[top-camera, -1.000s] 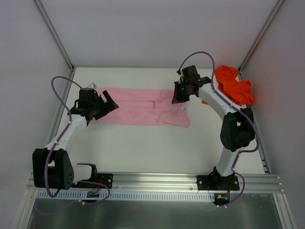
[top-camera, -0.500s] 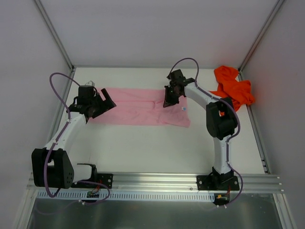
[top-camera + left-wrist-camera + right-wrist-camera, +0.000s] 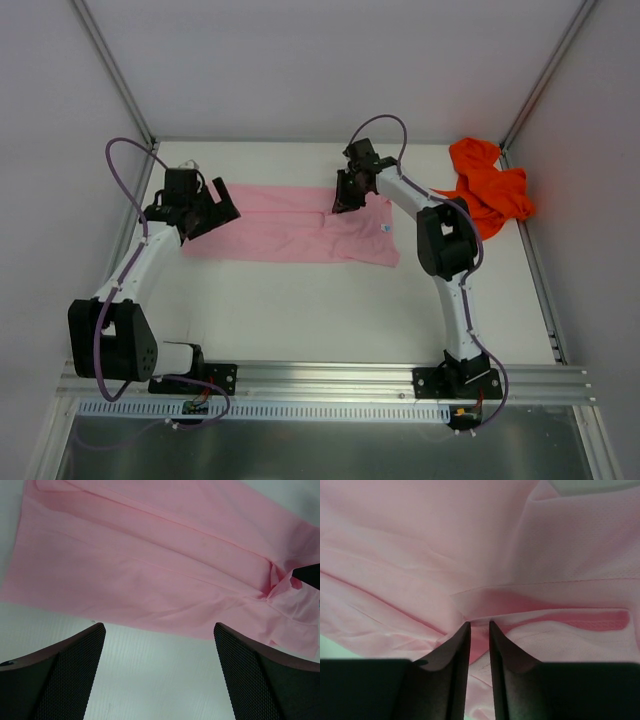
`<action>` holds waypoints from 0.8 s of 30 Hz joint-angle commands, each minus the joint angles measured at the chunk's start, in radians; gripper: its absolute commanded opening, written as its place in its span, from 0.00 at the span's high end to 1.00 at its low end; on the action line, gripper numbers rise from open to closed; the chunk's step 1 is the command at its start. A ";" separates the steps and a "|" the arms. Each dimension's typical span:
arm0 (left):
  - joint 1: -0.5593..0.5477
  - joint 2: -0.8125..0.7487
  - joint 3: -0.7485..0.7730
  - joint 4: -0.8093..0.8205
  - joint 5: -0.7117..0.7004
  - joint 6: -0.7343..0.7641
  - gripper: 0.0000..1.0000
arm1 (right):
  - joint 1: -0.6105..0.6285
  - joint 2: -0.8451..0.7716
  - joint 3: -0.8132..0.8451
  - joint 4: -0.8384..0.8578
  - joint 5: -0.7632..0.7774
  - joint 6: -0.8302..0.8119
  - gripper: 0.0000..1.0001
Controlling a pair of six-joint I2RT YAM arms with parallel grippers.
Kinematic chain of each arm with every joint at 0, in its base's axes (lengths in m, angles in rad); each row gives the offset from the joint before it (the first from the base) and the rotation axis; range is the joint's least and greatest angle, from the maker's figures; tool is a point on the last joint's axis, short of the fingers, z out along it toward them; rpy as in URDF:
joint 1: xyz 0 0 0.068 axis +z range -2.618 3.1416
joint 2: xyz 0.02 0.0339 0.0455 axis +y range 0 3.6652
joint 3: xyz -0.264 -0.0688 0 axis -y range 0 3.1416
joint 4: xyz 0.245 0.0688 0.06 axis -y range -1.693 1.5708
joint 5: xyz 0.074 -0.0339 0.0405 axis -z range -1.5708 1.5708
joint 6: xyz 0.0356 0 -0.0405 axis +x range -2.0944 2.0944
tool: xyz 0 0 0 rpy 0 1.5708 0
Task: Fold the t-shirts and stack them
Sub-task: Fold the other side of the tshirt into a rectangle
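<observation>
The table (image 3: 300,310) lies below both grippers. The pink shirt (image 3: 285,228) is spread flat on it as a long band running from one gripper to the other. The orange shirt (image 3: 492,185) is a crumpled heap on the table, well off to the right of the right gripper (image 3: 340,200).

The left gripper (image 3: 225,208) hovers at the pink shirt's left end with its jaws wide apart and nothing between them. In its wrist view, bare table shows between the fingers (image 3: 60,675), and the shirt's near edge lies just ahead of the tips.

The right gripper (image 3: 479,623) points down at the shirt, in from its far edge. Its jaws stand only a narrow slit apart, with the tips at a raised fold of pink cloth (image 3: 485,600). I cannot tell whether the fold is pinched.
</observation>
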 commanded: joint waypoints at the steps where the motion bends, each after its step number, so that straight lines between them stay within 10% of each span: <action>1: -0.008 0.022 0.099 -0.018 -0.007 0.088 0.09 | -0.006 0.003 0.098 0.002 0.019 -0.008 0.74; 10: -0.008 0.067 0.201 -0.009 0.116 0.179 0.05 | -0.035 -0.150 0.293 0.051 0.019 -0.082 0.38; 12: -0.008 0.065 0.190 -0.003 0.114 0.175 0.05 | -0.035 -0.178 0.290 0.007 0.012 -0.105 0.48; 15: -0.008 0.064 0.179 0.003 0.114 0.165 0.05 | -0.030 -0.229 0.221 -0.061 0.019 -0.126 0.97; 24: -0.008 0.050 0.156 -0.009 0.091 0.148 0.05 | 0.020 -0.398 -0.300 -0.047 0.094 -0.151 0.99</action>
